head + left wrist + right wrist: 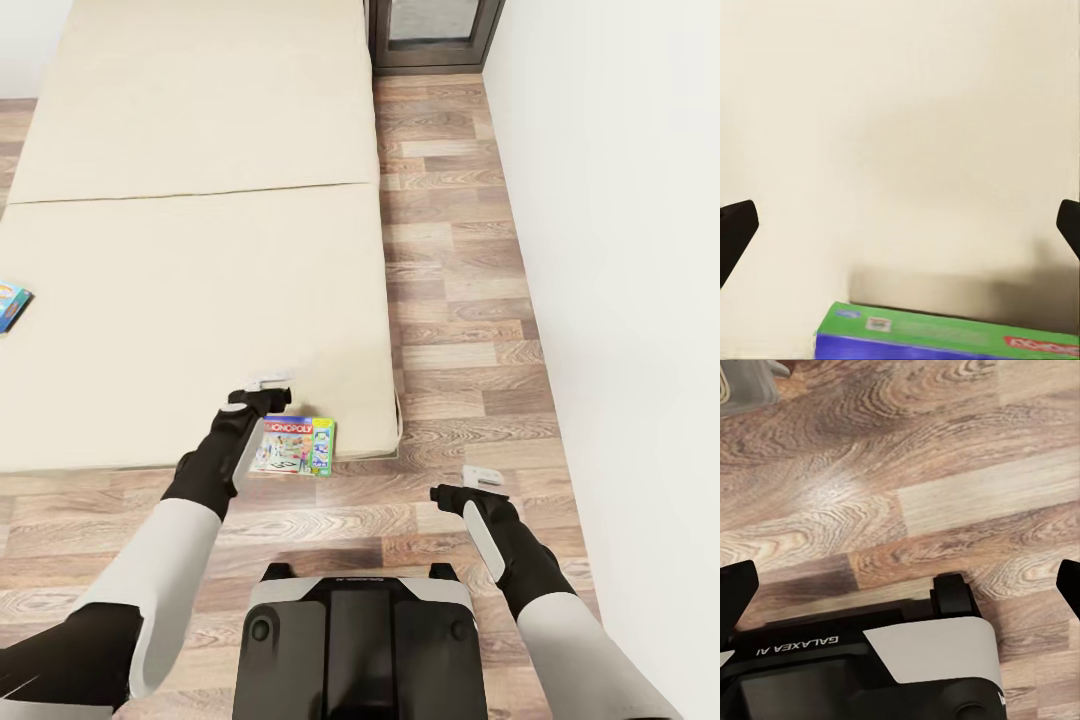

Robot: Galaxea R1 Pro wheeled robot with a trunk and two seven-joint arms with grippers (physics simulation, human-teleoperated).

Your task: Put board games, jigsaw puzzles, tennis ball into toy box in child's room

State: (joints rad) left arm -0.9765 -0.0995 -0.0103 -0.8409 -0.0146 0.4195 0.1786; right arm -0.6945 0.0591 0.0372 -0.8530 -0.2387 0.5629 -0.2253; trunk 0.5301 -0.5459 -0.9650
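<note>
A pale board game (295, 446) with a green side and a Monopoly title lies flat at the near edge of the bed (200, 250), close to its right corner. My left gripper (265, 399) hovers just above and beyond it, open. The left wrist view has the game's green and blue edge (945, 334) below the widely spread fingertips (735, 229), with beige mattress (900, 135) behind. A second, small blue board game (12, 304) lies at the mattress's left edge. My right gripper (468, 494) hangs open over the wood floor (945, 472), holding nothing.
A white wall (620, 250) runs along the right, leaving a strip of plank floor (450, 260) between it and the bed. A dark grey frame (432, 40) stands at the far end. My own base (355, 640) sits right in front of the bed (870, 660).
</note>
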